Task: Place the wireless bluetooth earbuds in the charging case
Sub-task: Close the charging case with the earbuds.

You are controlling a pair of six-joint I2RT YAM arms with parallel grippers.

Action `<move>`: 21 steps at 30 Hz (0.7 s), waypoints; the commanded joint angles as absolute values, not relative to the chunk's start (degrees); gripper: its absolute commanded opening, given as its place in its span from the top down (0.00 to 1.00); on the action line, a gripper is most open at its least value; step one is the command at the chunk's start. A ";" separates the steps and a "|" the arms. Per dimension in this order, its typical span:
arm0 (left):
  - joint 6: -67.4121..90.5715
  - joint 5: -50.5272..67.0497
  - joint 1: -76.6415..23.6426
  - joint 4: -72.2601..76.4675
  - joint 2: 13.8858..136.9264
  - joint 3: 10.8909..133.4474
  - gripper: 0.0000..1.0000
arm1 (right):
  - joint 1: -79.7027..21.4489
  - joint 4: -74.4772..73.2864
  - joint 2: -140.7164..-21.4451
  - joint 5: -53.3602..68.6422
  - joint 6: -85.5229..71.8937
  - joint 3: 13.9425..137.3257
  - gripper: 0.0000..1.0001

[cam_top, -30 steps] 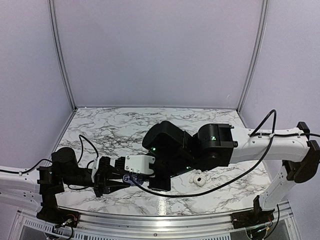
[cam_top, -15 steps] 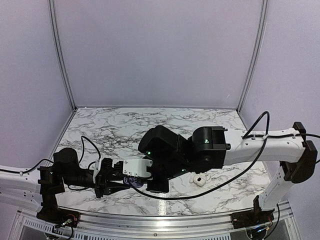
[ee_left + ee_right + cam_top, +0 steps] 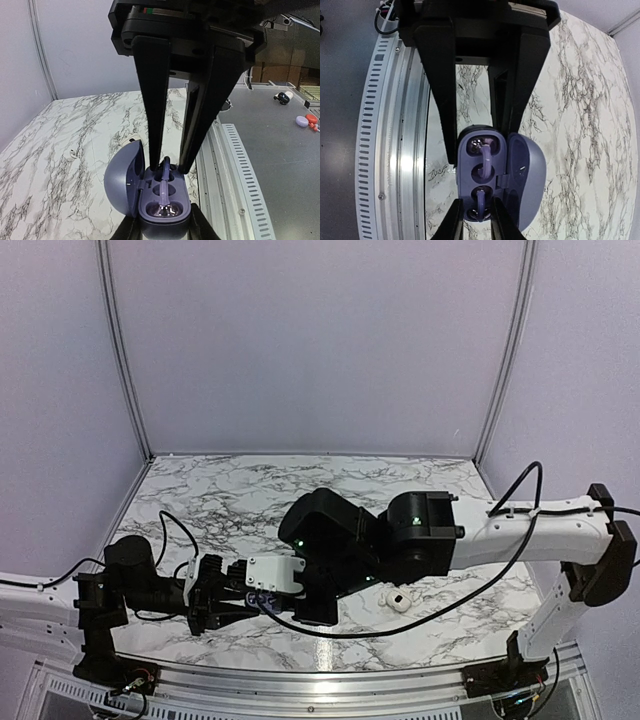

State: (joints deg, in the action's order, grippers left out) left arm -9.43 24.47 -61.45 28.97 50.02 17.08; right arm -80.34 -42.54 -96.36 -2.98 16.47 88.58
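From the top external camera, the left gripper (image 3: 248, 602) is held well above the near part of the marble table (image 3: 200, 500), its fingers clamped on the charging case (image 3: 263, 602), of which only a sliver of purple shows. The right gripper (image 3: 275, 595) reaches in from the right and meets the case from the opposite side; its own black body hides its fingertips here. A small whitish object (image 3: 397, 600) lies on the marble to the right, well apart from the case.

In the left wrist view, the left gripper (image 3: 162, 230) pinches the base of the charging case (image 3: 120, 180) from both sides at the bottom edge. The case is open, with its lid standing up on the left. The right gripper (image 3: 168, 165) comes down from above, its two fingers standing slightly parted on either side of a pale earbud (image 3: 166, 167) whose stem stands in the far well, with a thin gap on each side. A second pale piece (image 3: 164, 209) sits in the near well.

In the right wrist view, the right gripper (image 3: 475, 220) shows its thin fingertips at the bottom, a little apart, flanking the earbud (image 3: 480, 202) in the nearest well without clearly touching it. The charging case (image 3: 527, 175) lies open with its lid to the right. The left gripper (image 3: 477, 142) grips the case body from the side.
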 commanded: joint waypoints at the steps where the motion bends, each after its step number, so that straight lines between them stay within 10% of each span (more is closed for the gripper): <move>1: -9.03 24.18 -61.61 35.56 48.18 17.75 1.00 | -80.24 -40.44 -91.36 1.48 16.64 89.34 0.73; 21: -8.11 25.51 -61.61 35.43 48.22 19.22 1.00 | -76.81 -32.08 -87.75 2.69 15.10 83.70 0.02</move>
